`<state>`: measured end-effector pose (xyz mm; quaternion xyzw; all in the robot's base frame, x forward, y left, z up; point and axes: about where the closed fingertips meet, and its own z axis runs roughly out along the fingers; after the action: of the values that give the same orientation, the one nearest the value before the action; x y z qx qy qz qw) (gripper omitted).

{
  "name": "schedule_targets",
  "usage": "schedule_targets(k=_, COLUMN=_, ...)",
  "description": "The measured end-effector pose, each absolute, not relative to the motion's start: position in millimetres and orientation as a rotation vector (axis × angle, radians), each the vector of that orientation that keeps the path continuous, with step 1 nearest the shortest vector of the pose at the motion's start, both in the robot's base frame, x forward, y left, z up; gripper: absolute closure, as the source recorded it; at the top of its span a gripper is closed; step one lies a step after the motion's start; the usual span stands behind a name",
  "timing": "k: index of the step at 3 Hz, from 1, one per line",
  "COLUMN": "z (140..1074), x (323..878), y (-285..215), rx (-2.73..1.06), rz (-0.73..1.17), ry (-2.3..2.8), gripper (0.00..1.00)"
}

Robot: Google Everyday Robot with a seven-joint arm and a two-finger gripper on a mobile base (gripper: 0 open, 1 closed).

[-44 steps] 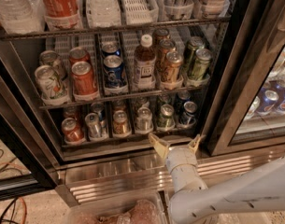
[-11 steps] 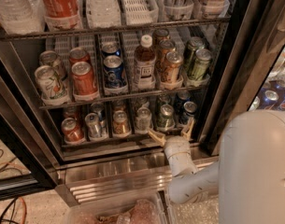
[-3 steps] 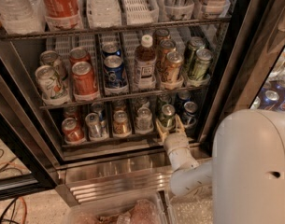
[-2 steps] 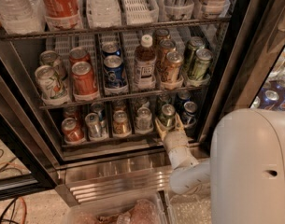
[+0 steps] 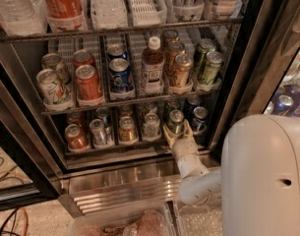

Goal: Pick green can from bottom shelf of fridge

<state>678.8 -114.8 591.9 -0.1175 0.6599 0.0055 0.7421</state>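
Hand (image 5: 177, 128) advanced to green can (image 5: 176, 117), bottom shelf (image 5: 115, 148) front, label writing illegible

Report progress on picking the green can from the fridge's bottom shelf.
Done: the fridge stands open and the gripper is in at the bottom shelf. In hand: the gripper is at the green can, low on its front; a firm grasp cannot be confirmed. Left: the can stands in its lane, not yet lifted out.
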Motion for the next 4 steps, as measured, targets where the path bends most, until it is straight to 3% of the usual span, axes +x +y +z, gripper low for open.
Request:
schedule_targets(k=1, z=591.7, x=678.7, y=-114.6, rx=-0.258, rz=0.012, ry=1.447, gripper=1.0)
schedule_targets(k=4, z=648.4, x=687.7, y=-115.6, rx=-0.327, rz=-0.054, ry=1.357, gripper=1.0)
